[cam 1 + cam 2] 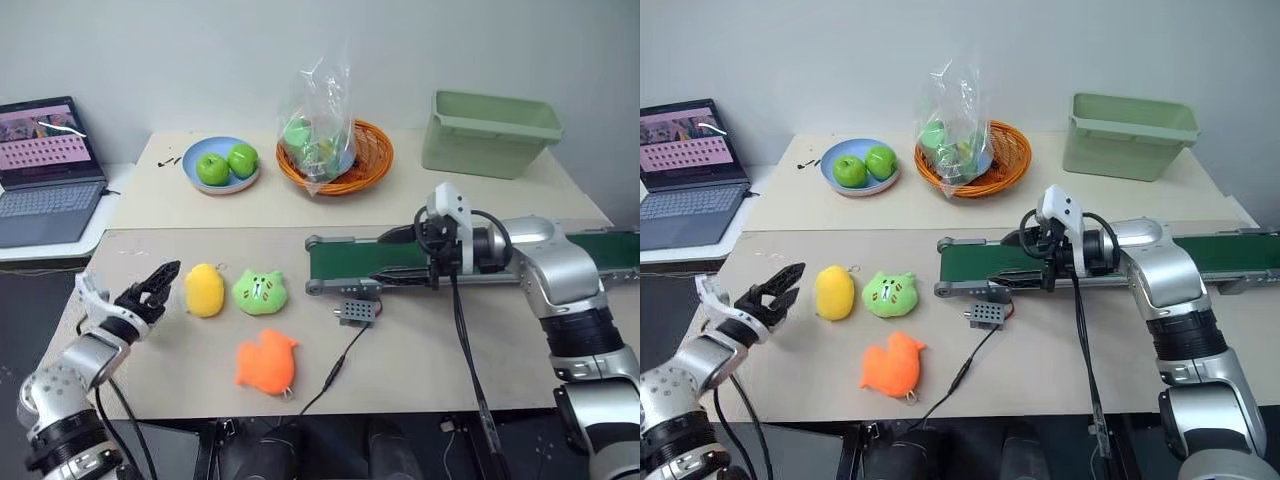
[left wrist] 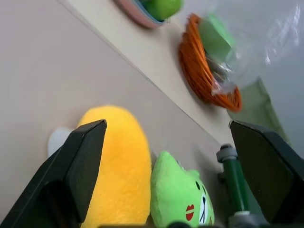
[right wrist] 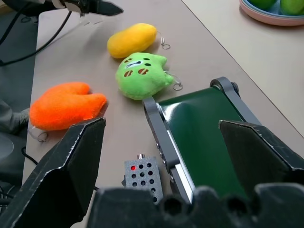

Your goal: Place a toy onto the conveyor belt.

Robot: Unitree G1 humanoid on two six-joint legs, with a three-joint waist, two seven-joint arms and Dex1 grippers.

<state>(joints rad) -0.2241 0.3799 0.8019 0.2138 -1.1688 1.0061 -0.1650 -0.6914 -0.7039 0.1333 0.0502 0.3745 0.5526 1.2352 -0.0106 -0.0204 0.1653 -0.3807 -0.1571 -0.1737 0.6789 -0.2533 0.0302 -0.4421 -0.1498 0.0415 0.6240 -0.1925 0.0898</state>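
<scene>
The yellow toy (image 1: 204, 290) lies ungrasped on the table, well apart from the conveyor belt (image 1: 365, 262); the left gripper (image 1: 160, 285), fingers spread wide, hovers just beside it; the right gripper (image 3: 166, 156), also wide and empty, waits over the belt's end; grasp, carry and release remain; the belt's far end is cut off, and contact is perhaps not yet made.

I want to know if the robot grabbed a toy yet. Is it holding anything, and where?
Nothing is held. The left gripper is open beside the yellow toy; the right gripper is open over the conveyor belt.
</scene>
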